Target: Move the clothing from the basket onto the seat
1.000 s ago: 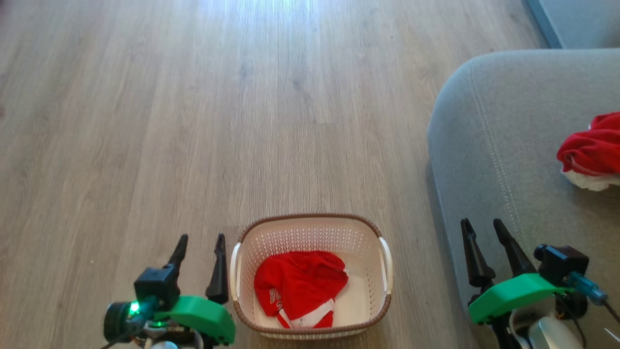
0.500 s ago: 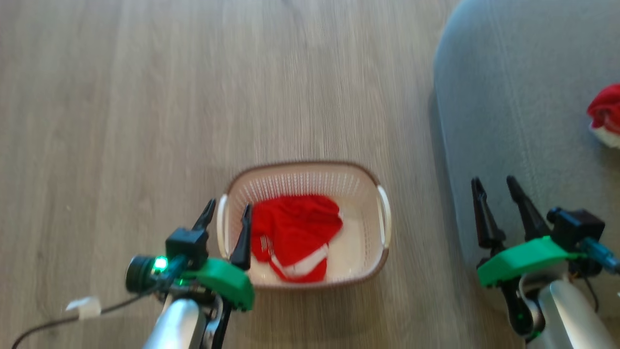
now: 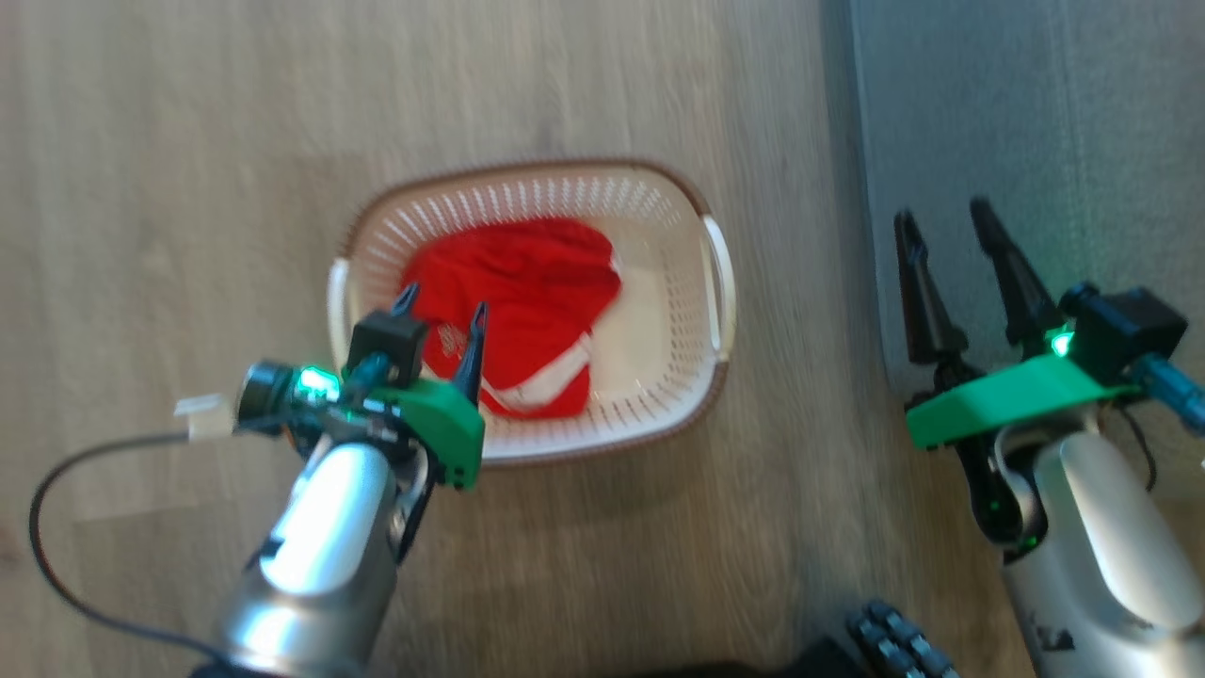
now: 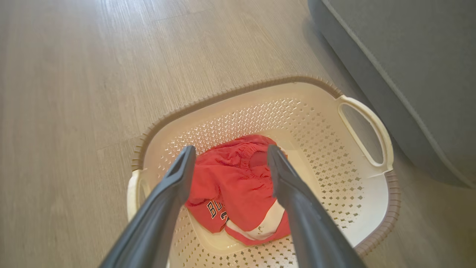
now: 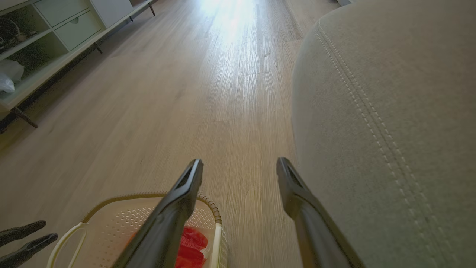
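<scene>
The cream basket (image 3: 698, 202) with its brown rim stands on the wood floor, and red clothing (image 3: 527, 278) with white trim lies crumpled inside it. My left gripper (image 3: 442, 306) hangs open above the basket's left half, its fingers spread over the clothing without touching it. The left wrist view looks down between these open fingers (image 4: 230, 150) at the clothing (image 4: 238, 190), with its lettering, in the basket (image 4: 230, 93). My right gripper (image 3: 941, 215) is open and empty at the edge of the grey seat (image 3: 1036, 113). The right wrist view has that gripper (image 5: 240, 162) beside the seat (image 5: 390, 111).
A black cable (image 3: 56, 527) loops over the floor at the lower left. Part of my dark base (image 3: 885, 640) shows at the bottom. A low cabinet (image 5: 55, 29) stands far off. The basket (image 5: 111, 223) sits a short gap from the seat's side.
The head camera has tilted down, so the whole picture has shifted. My left gripper has moved from beside the basket's left wall to over the clothing. Both grippers stay open.
</scene>
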You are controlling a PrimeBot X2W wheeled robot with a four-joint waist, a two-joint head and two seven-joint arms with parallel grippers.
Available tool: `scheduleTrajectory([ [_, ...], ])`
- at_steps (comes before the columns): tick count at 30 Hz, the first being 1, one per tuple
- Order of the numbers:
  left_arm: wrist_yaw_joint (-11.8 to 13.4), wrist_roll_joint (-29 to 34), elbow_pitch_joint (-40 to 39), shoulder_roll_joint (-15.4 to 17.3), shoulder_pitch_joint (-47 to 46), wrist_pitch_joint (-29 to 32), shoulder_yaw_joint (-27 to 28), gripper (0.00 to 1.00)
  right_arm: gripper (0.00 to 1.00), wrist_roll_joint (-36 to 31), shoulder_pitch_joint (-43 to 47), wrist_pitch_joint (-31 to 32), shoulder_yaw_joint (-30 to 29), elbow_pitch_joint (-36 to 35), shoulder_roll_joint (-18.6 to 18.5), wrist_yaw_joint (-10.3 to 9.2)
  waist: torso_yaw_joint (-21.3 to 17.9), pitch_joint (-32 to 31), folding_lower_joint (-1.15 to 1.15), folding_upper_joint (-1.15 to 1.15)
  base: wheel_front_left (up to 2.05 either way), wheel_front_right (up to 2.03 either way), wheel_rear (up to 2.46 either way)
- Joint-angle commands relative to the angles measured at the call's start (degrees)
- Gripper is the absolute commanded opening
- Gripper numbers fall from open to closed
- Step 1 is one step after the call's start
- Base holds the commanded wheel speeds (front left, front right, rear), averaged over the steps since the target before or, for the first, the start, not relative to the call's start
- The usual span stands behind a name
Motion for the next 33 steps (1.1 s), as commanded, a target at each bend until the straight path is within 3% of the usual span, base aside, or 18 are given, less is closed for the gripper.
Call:
scheduleTrajectory([
  [1,-1.0,1.7,1.4,0.5,-2.4,-0.3,0.8,1.0,1.0,-0.5,-0.5,-0.5,1.1,-2.6,0.3,0.0,-3.8,6.6,-0.02,0.0,0.0,0.0,0.0],
  [12,-1.4,5.7,16.1,2.6,-15.3,-0.3,0.4,1.0,1.0,-0.7,-2.7,-0.5,3.2,-5.3,4.3,0.0,-9.5,16.0,-0.02,0.0,0.0,0.0,0.0],
  [21,3.3,8.8,30.4,5.5,-24.8,3.3,-1.3,1.0,1.0,0.8,-3.8,-0.5,4.5,-5.0,5.9,0.0,-13.5,20.2,-0.02,0.0,0.0,0.0,0.0],
  [27,5.1,9.0,32.7,7.9,-28.6,6.7,-1.6,1.0,1.0,2.9,-4.4,-0.5,6.3,-4.5,6.3,0.0,-16.5,21.8,-0.02,0.0,0.0,0.0,0.0],
  [33,7.1,11.5,33.6,10.3,-30.2,14.4,-4.5,1.0,1.0,7.6,-4.0,-0.5,7.3,-5.3,6.4,0.0,-17.7,22.4,-0.02,0.0,0.0,0.0,0.0],
])
